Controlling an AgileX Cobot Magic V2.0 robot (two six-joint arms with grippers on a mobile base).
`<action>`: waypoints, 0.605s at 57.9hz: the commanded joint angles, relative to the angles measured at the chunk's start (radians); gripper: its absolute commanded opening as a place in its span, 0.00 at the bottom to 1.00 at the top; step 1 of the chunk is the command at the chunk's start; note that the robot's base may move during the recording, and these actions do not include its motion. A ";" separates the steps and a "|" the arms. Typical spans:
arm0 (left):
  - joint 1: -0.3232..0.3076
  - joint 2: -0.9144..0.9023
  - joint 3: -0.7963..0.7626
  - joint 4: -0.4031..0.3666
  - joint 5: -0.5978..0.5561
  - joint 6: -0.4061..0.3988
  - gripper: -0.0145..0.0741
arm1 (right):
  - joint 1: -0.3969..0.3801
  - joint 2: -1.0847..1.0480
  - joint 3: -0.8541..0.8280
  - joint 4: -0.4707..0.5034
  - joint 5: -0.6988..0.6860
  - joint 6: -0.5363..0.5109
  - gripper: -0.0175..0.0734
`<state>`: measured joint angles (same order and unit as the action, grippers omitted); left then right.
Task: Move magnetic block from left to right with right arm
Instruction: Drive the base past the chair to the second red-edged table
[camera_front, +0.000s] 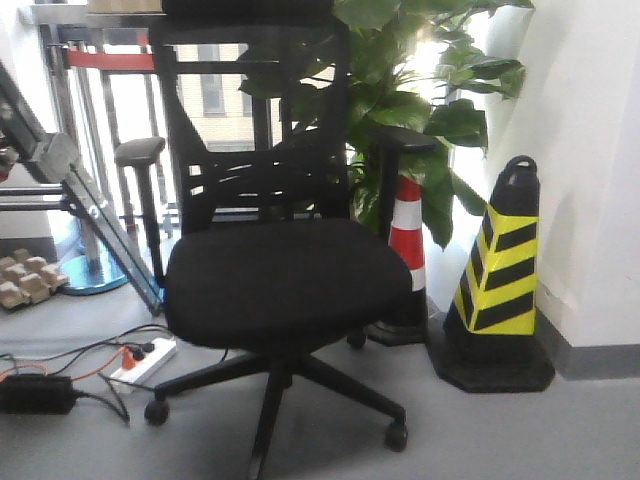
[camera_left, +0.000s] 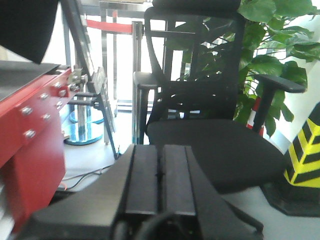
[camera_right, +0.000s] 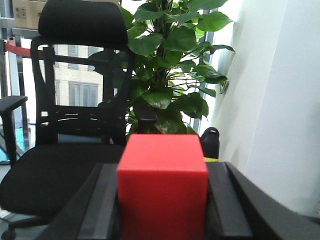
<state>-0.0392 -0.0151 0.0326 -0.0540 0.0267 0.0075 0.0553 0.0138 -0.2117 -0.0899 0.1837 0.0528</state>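
The magnetic block (camera_right: 162, 190) is a red cube that fills the lower middle of the right wrist view. My right gripper (camera_right: 162, 167) is shut on the block, one black finger pressed against each side. It is held up in the air, facing an office chair. In the left wrist view my left gripper (camera_left: 160, 150) is shut, its two black pads pressed together with nothing between them. Neither gripper nor the block shows in the front view.
A black office chair (camera_front: 280, 270) stands straight ahead, with a leafy plant (camera_front: 420, 110) behind it. A yellow-and-black cone (camera_front: 500, 280) sits by the white wall at right. A red table side (camera_left: 30, 130) lies left of my left gripper. Cables and a power strip (camera_front: 140, 365) lie on the floor.
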 joint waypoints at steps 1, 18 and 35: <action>-0.004 -0.007 0.009 -0.003 -0.083 -0.007 0.02 | -0.008 0.013 -0.031 -0.012 -0.089 -0.007 0.48; -0.006 -0.007 0.009 -0.003 -0.083 -0.007 0.02 | -0.008 0.013 -0.031 -0.012 -0.089 -0.007 0.48; -0.006 -0.007 0.009 -0.003 -0.083 -0.007 0.02 | -0.008 0.013 -0.031 -0.012 -0.089 -0.007 0.48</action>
<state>-0.0392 -0.0151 0.0326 -0.0540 0.0267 0.0075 0.0553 0.0138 -0.2117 -0.0899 0.1837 0.0528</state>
